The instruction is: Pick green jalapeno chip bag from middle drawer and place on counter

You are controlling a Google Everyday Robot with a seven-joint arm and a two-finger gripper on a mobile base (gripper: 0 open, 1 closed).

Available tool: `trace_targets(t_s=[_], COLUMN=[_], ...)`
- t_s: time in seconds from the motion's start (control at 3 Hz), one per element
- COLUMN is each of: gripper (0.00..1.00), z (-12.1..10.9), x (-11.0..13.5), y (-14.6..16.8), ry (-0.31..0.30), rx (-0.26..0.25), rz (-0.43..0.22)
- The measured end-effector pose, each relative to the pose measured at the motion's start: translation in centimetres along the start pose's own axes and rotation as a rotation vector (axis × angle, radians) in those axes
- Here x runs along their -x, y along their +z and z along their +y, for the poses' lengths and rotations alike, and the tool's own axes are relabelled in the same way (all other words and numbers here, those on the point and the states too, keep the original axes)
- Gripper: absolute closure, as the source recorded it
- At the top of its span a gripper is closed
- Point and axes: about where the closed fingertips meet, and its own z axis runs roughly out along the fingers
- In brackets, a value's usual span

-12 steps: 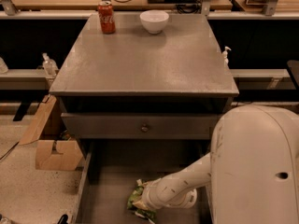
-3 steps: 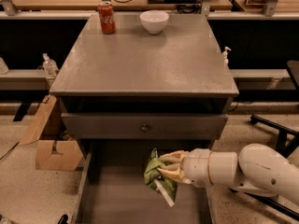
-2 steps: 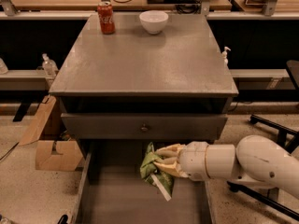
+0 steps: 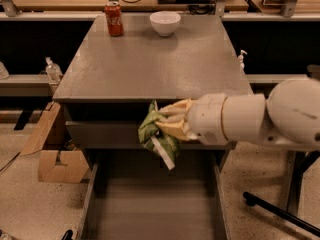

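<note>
Now my hand (image 4: pixel 167 121) grips the chip bag (image 4: pixel 150 129) above the open drawer (image 4: pixel 155 209), at the worktop (image 4: pixel 150 69) edge; next, lift over and release.

The arm (image 4: pixel 280 116) is smooth glossy white plastic. A large rounded shell fills the 3 o'clock edge of the view, and narrows through a thin dark seam into a shorter white cylinder. At that cylinder's 9 o'clock end, near the middle of the view, sits the gripper (image 4: pixel 167 121). Its fingers (image 4: pixel 176 127) are pale yellowish tan, soft-looking and blunt.
</note>
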Motion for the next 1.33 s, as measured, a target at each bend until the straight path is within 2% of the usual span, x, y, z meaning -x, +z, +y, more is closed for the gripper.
trace_targets(t_s=[0.33,0.67,1.0,1.33], gripper=[1.0,1.0,1.0,1.0], z=[-3.8,-10.5,-18.0,-23.5], x=[7.1,11.1,11.8,13.7], y=[-2.2,-2.8,-1.1,4.4], ry=[-0.046,-0.091,-0.124,-0.178], rx=[-0.078,-0.155,-0.203,-0.194], rz=[0.002,0.01,0.022,-0.013])
